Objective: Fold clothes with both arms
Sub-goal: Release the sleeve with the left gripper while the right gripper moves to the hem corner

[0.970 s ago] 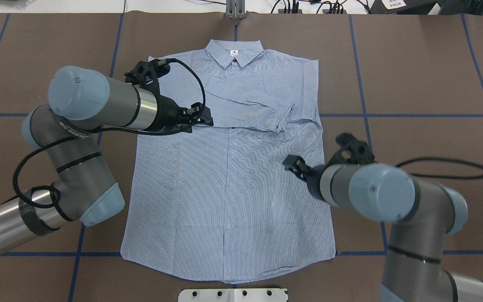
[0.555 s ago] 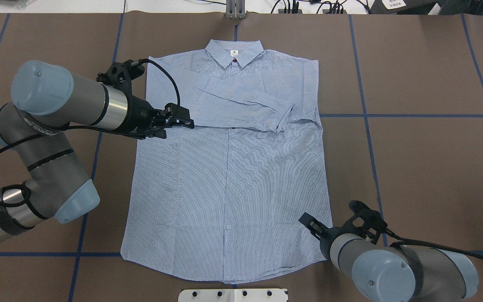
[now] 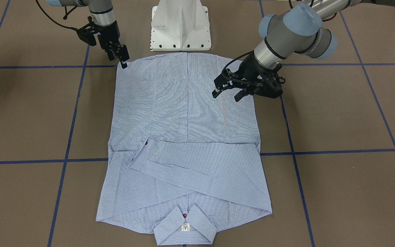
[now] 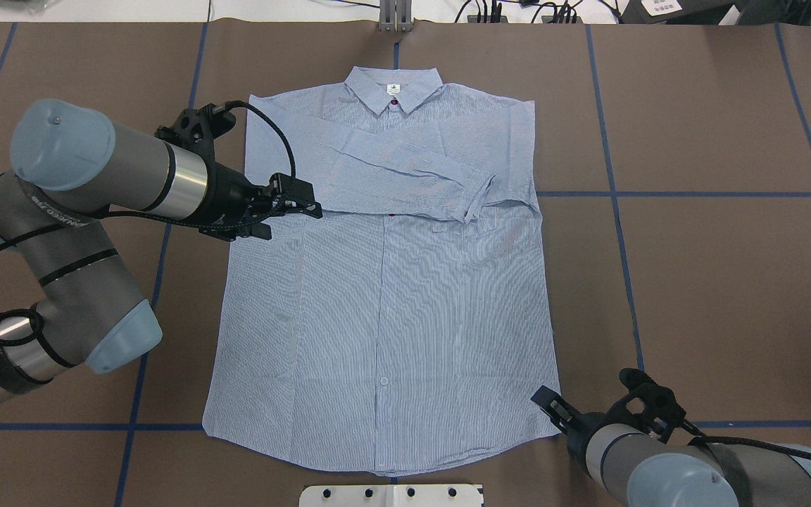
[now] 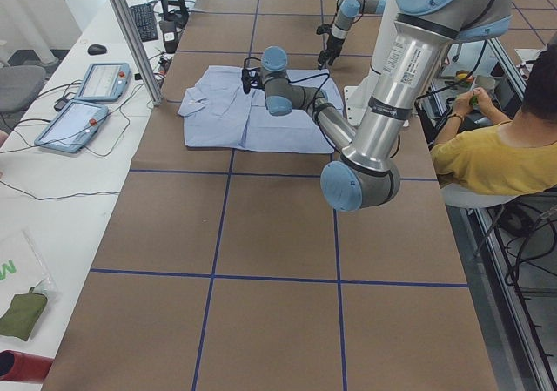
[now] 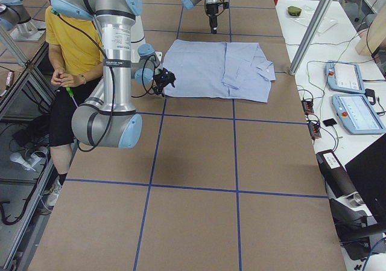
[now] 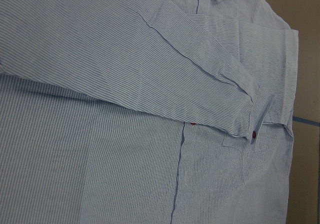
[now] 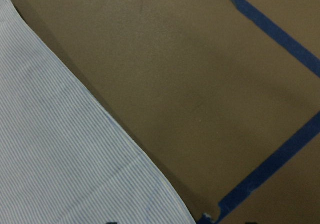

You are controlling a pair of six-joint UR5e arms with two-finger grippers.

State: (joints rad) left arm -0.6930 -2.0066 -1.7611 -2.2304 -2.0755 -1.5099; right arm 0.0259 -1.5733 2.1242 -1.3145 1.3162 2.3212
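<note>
Sleeves lie folded across the shirt, body not yet folded; left gripper and right gripper, at the five o'clock hem corner, show jaws apart.

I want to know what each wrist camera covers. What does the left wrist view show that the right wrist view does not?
Only the left wrist view shows the sleeve folded across the chest, and its cuff with a red button. Only the right wrist view shows the shirt's lower side edge beside a wide bare stretch of the brown table. Both show the striped shirt lying on that table, and blue tape.
</note>
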